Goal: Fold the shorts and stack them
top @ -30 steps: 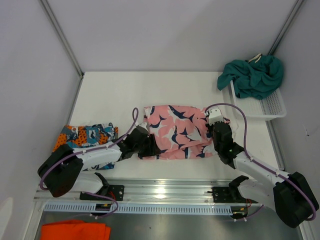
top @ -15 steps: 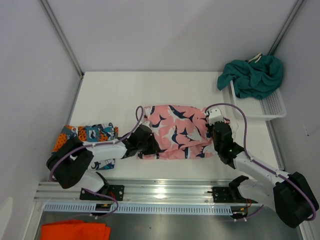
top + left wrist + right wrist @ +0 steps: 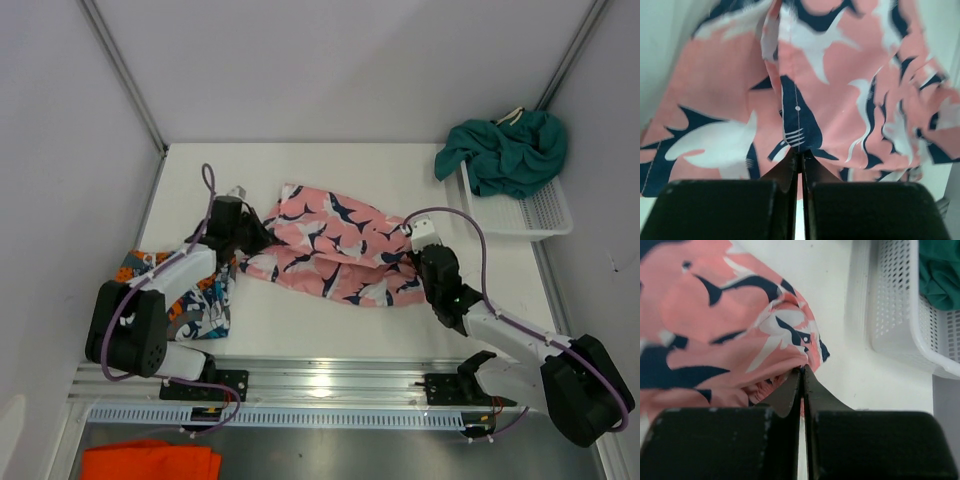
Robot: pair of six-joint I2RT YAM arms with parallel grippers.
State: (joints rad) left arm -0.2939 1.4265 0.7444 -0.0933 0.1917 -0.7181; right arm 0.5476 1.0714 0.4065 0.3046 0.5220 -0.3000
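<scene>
Your left gripper (image 3: 250,232) has closed fully on the left edge of the pink shark shorts (image 3: 335,245) and swung from the near side of the table (image 3: 300,180) toward its far left. It has carried that edge along, while the right gripper (image 3: 420,258) stays pinched shut on the right edge (no slack let go there). The pink shorts now stretch in a slanted band across the middle of the table, which looks like spreading them for a fold. The printed shorts (image 3: 150,272) lie at the left edge under your left arm, and the teal shorts (image 3: 510,150) are heaped on the basket (image 3: 545,225), so the stack looks barely begun.
</scene>
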